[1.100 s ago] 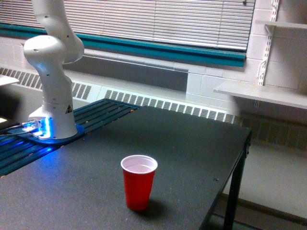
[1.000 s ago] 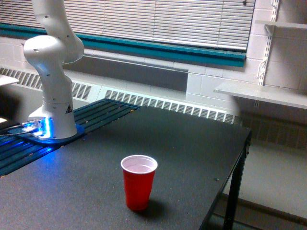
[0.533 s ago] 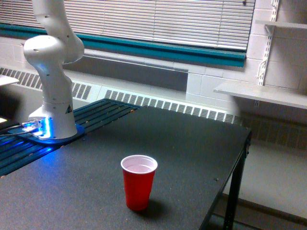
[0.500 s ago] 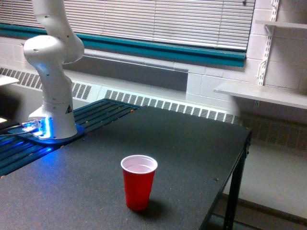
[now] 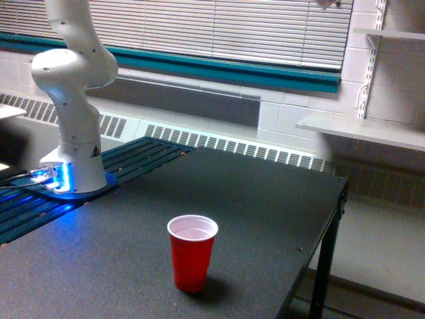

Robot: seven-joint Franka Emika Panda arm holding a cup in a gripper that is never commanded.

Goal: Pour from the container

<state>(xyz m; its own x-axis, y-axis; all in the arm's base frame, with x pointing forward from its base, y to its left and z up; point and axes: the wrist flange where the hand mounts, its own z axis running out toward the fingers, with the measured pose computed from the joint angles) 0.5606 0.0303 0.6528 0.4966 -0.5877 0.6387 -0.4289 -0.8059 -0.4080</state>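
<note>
Since the earlier frames one change is noted: a small pale, blurred shape [image 5: 325, 3] has entered at the top edge, right of centre, in front of the blinds. It is cut off by the frame and too indistinct to identify. The arm's shoulder joint has shifted very slightly; all else is unchanged.

Dark table [image 5: 252, 199]: fills the lower half of the frame, speckled surface, right edge and one leg visible at lower right. Its near and left portions run out of frame.

Window blinds [image 5: 219, 26]: closed, across the upper frame, with a teal sill band beneath and a long radiator grille under that.

White robot arm [image 5: 70, 86]: base stands at the left beside the table, blue light glowing at its foot on a slatted dark panel. The arm rises out of the top of the frame; its upper links are not seen.

White wall shelves [image 5: 362, 129]: upper right and mid right, on slotted brackets, partly cropped.

Red cup [image 5: 192, 252]: upright, lower centre, white inside, standing alone and well apart from the arm base. Nothing obstructs it.

Hand: outside the frame; whether spread or pinching cannot be told. The container is likewise not visible in this view.
</note>
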